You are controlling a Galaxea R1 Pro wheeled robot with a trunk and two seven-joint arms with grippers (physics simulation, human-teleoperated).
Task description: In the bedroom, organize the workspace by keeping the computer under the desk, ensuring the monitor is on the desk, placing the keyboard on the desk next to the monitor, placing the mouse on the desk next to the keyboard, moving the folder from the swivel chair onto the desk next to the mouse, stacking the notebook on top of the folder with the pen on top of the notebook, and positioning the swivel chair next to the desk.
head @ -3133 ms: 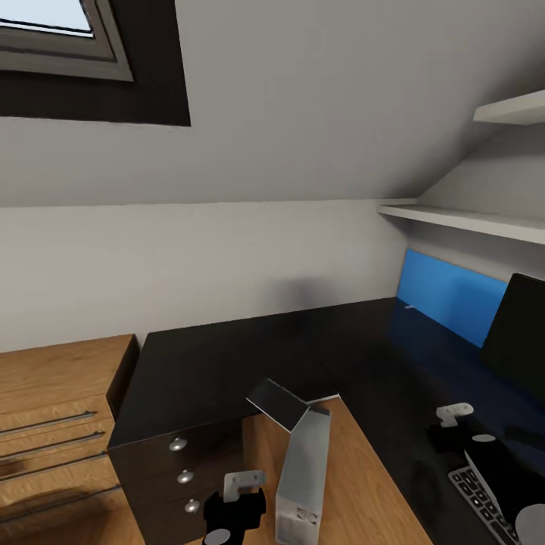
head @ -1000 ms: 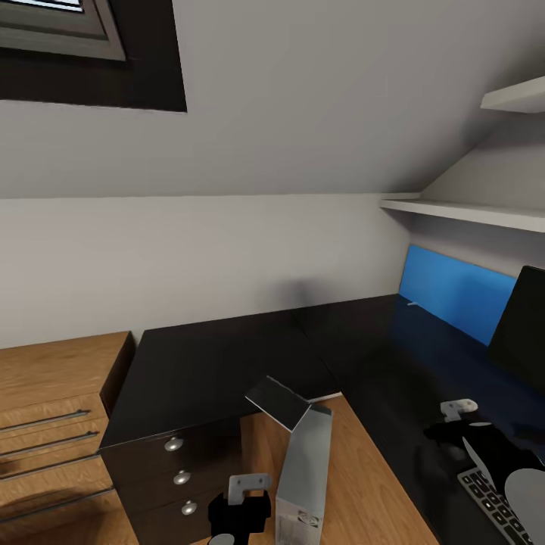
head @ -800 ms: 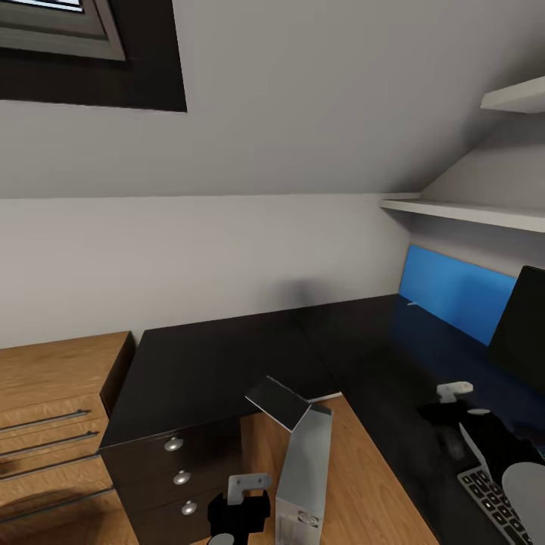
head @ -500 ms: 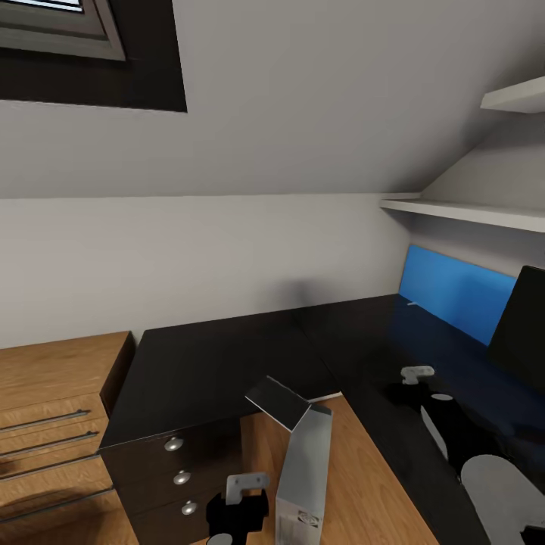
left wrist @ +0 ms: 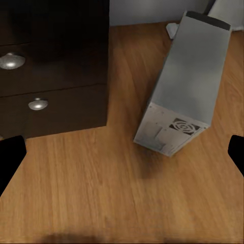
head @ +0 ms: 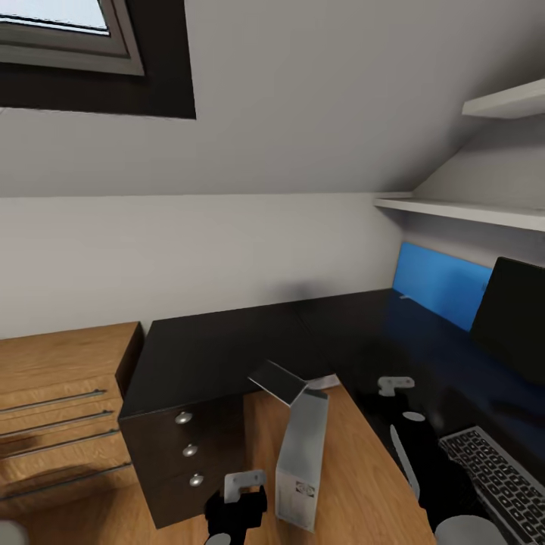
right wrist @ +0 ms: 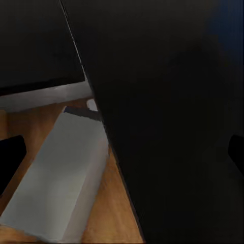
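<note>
Your head view gives the desk [head: 227, 348], the monitor [head: 515, 318] at its far right and the keyboard [head: 496, 477] just right of your right arm. Right gripper [right wrist: 122, 152]: fingertips far apart, open, nothing held, hanging over the desk's inner edge, the computer [right wrist: 61, 178] below and to its left on the wood floor [left wrist: 101, 193]. Left gripper [left wrist: 122, 152]: open, empty, low over the floor. Its wrist view adds what the head lacks: the computer's vented end face, close ahead-right, and two knobs of the closed drawer unit [left wrist: 51, 76] ahead-left.
</note>
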